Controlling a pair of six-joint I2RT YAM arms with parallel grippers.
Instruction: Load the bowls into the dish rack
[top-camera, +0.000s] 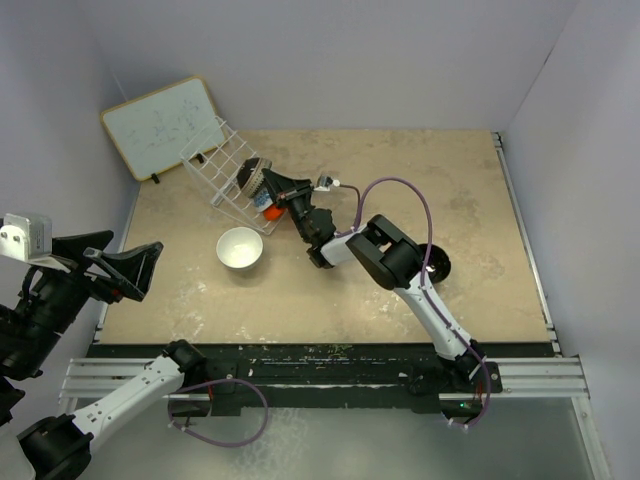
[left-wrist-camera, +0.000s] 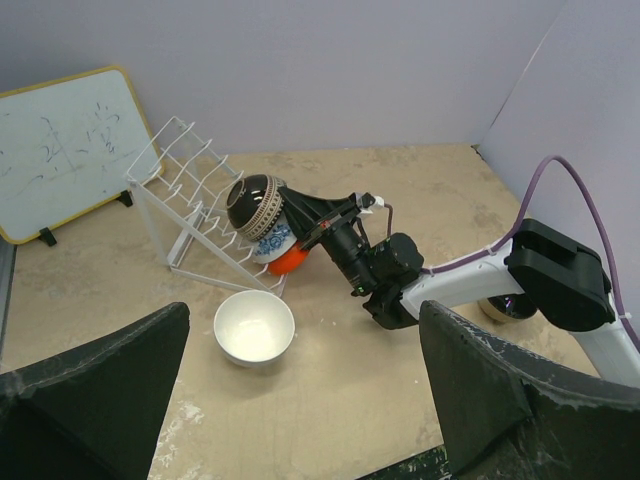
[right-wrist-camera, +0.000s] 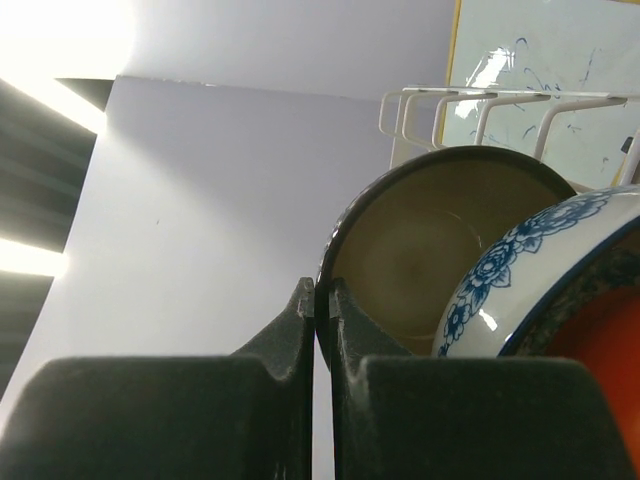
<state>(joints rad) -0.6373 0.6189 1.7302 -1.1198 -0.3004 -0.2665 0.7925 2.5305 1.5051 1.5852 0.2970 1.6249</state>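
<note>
**Brown bowl pinched at the rack**

The brown bowl (right-wrist-camera: 420, 250) stands on edge at the rack's (top-camera: 212, 160) near end. The right gripper (right-wrist-camera: 322, 300) is clenched on its rim. The blue bowl (right-wrist-camera: 520, 270) leans against it, with the orange bowl (top-camera: 271, 212) next. The white bowl (top-camera: 240, 248) sits upright on the table (top-camera: 400, 170) near the rack. The black bowl (top-camera: 438, 265) lies by the right arm. The left gripper (top-camera: 130, 255) hovers released at the left edge.

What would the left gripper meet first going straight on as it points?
Most likely nothing on the table: the left gripper points almost level, well above the white bowl, jaws open; depth is unclear.
</note>
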